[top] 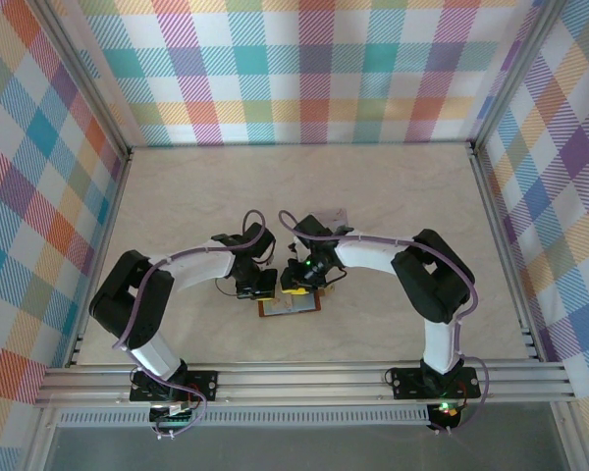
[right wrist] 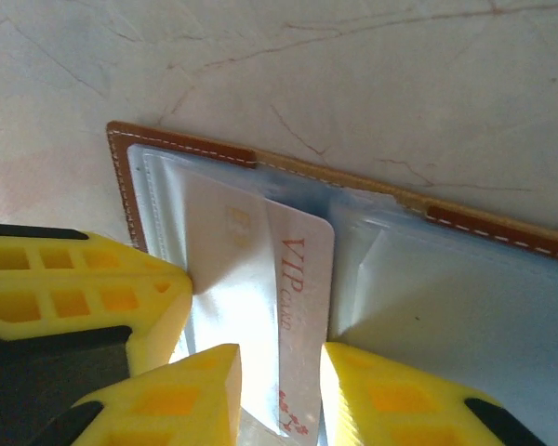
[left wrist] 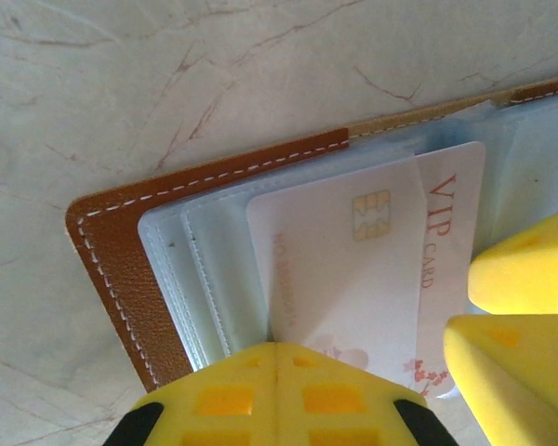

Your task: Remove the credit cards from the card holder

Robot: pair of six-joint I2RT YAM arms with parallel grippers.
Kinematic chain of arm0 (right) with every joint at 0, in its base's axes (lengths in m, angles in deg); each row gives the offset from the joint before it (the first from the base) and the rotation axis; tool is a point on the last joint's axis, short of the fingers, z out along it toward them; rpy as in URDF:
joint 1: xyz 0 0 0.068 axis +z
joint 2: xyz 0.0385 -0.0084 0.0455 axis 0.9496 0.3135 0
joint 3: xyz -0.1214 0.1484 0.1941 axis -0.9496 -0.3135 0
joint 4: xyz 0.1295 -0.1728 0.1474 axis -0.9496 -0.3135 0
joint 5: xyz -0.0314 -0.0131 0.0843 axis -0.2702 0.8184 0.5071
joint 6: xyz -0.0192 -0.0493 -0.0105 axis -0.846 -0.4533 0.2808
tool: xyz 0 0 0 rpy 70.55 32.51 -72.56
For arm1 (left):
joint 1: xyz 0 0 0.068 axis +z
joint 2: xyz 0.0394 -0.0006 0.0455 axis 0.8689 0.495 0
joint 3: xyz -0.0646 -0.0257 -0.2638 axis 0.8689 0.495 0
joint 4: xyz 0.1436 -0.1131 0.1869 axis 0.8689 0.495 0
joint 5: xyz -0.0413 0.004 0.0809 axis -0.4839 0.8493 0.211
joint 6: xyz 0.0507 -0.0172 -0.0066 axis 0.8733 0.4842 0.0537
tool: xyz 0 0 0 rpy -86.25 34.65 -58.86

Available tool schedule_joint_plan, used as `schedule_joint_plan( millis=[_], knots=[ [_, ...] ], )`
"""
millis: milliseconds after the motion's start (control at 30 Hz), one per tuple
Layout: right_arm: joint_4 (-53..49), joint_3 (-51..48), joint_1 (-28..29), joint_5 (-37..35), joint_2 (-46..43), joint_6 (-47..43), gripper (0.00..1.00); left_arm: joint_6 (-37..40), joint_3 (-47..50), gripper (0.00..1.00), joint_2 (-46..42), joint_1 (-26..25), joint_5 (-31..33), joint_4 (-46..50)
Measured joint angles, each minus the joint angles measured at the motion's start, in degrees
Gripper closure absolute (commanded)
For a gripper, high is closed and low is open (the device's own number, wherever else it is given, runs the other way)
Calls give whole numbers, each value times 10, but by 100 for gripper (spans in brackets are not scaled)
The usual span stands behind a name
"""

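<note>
I've got both grippers down on the open card holder (top: 290, 306), cards not out yet.
L gripper (left wrist: 277, 358) closed tight, empty, tip at holder's left sleeves. R gripper (right wrist: 281, 372) part-open, VIP card (right wrist: 302, 279) end in its gap, can't tell if pinched. Chip card (left wrist: 344, 269) sleeved, overlapping it.

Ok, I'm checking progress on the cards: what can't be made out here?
- Top view: the card holder has its far edge covered by the left gripper and right gripper; the cards are too small to read.
- Right wrist view: the VIP card has its lower end hidden between the fingers; whether they pinch it cannot be told.
- Left wrist view: any cards behind the chip card are hidden by it and the cloudy sleeves.
</note>
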Motion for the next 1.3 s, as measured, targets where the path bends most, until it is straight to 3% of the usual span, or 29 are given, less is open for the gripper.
schedule_joint_plan(
  millis=[500,933,1300],
  knots=[
    [39,-30,-13,29,0,2,74,11,-10,94,11,-4,4,5],
    [96,-61,-23,65,0,23,88,11,-15,94,16,-9,8,9],
    [101,-67,-29,72,-11,26,93,11,-17,94,16,-10,12,12]
  ],
)
